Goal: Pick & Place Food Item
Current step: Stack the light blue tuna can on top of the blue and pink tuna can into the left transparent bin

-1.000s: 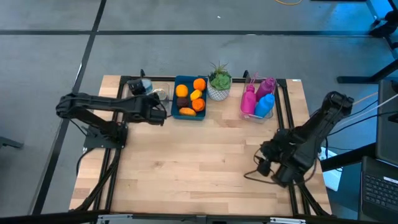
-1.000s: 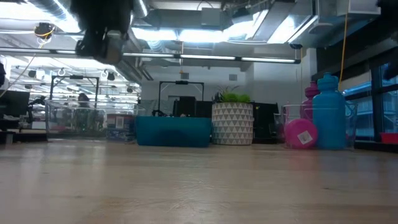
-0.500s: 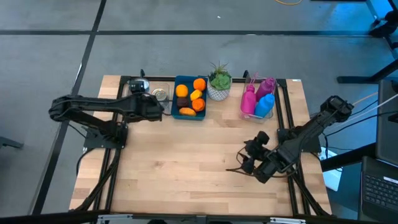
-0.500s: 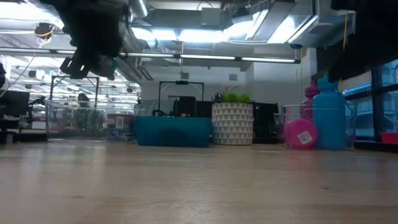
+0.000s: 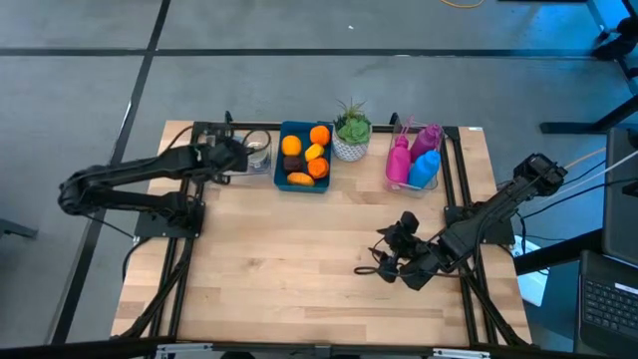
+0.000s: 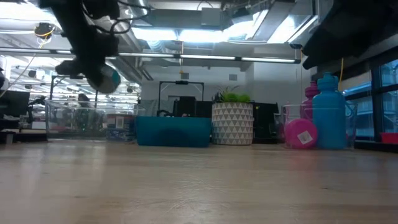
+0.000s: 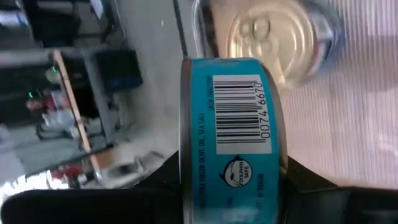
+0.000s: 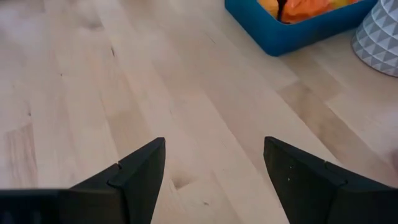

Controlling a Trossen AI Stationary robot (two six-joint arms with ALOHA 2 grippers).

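A squat teal can with a barcode label [image 7: 230, 137] sits in my left gripper [image 5: 231, 160], which is shut on it. The gripper hovers just left of a clear tub [image 5: 255, 150] at the table's far edge. In the low view the can [image 6: 107, 81] hangs high above the wood. A second can with a pull-tab lid [image 7: 273, 37] stands inside the tub. The blue bin of orange and dark food pieces [image 5: 304, 155] lies right of the tub. My right gripper [image 5: 382, 264] is open and empty above the table's right-middle [image 8: 214, 168]. My left gripper pinches the teal can between its two fingers, one finger [image 7: 165, 177] on each side of the can's labelled band [image 7: 230, 180]. The can is lifted clear of the table and lies on its side in the hold, with the barcode facing the wrist camera.
A potted plant in a white patterned pot [image 5: 352, 135] stands right of the blue bin. Pink and blue bottles fill a clear holder [image 5: 414, 160] at the far right. Bare wood [image 5: 299, 259] spreads across the middle and near side of the table.
My left gripper has lowered the can a little beside the clear tub. My right gripper has swung out from the table's right edge toward the middle and stayed open.
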